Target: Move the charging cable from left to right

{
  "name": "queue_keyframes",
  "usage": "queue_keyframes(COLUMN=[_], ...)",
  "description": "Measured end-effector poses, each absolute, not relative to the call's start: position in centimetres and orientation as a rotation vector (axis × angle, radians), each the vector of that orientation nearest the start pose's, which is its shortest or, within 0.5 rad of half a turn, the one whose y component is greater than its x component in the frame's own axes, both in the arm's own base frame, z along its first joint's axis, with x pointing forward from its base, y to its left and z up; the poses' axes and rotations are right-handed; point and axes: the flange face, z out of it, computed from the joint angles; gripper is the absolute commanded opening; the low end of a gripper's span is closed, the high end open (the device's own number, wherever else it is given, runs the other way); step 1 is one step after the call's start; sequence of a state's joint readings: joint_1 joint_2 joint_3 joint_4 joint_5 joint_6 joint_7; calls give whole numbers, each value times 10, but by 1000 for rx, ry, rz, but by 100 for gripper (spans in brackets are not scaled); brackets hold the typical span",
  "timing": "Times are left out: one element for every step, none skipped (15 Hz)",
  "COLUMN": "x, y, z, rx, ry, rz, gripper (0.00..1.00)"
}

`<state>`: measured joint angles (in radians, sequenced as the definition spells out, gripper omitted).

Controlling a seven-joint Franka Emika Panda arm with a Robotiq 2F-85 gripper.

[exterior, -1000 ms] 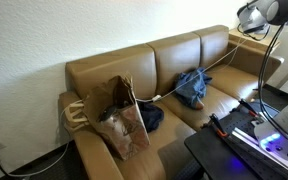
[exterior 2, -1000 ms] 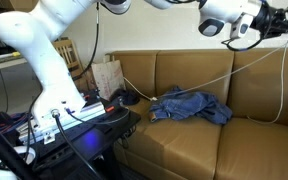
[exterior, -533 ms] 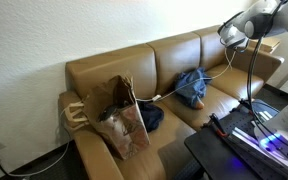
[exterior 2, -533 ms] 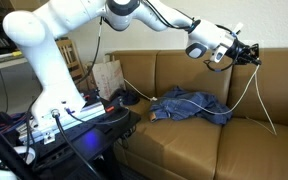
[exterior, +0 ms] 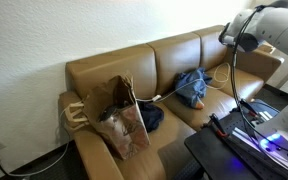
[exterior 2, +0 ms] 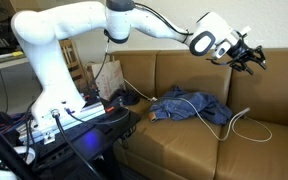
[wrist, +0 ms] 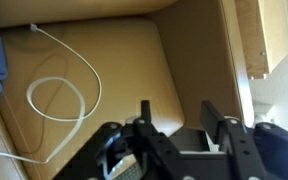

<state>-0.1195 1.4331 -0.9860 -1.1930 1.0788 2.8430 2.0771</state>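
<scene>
Now: cable on cushion, claw empty

In an exterior view, the claw (exterior 2: 252,60) hovers spread above the right cushion (exterior 2: 274,150), where the charging cable (exterior 2: 234,121) lies looped beside blue clothing (exterior 2: 189,104). Wrist view: fingers (wrist: 144,118) apart, cable (wrist: 54,78) coiled left.

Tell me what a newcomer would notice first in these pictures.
The big white robot arm reaches over the brown sofa, its hand open in the air. Below it, the thin white charging cable lies looped on the seat, next to a crumpled blue garment.
</scene>
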Motion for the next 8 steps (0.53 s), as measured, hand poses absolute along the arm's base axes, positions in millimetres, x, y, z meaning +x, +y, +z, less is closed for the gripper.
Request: queue_keyframes(x=[574,575,576,579,582,586,590,594], y=[-541,-551,-560,-569,-576,-583,-587,-590], z=[177,183,191,202,216,236,260,283], rx=[19,-6,-51,-81,-82,-68,-51,-41], ry=[2742,2817,2880,2920,2925,2909,2878,2842], rz=[-1077,-1091,-1091,-1065,-1017,-971,-938,-916], gripper=[92,98,100,100,100,100,100,100])
